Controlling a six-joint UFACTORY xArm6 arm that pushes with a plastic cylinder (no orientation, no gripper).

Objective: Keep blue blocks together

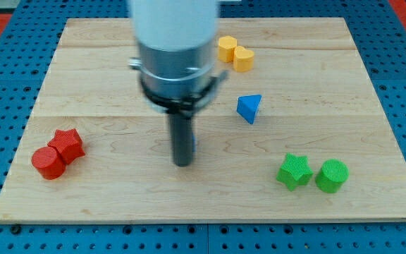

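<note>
A blue triangular block (249,108) lies right of the board's middle. My tip (182,164) rests on the wooden board (104,77), below and to the left of that block, with a clear gap between them. A thin blue sliver (194,143) shows at the rod's right edge just above the tip; it may be a second blue block hidden behind the rod, and I cannot make out its shape.
Two yellow blocks (235,53) touch each other near the view's top. A red star (68,144) and a red cylinder (48,162) sit together at the left. A green star (294,171) and a green cylinder (331,176) sit at the bottom right.
</note>
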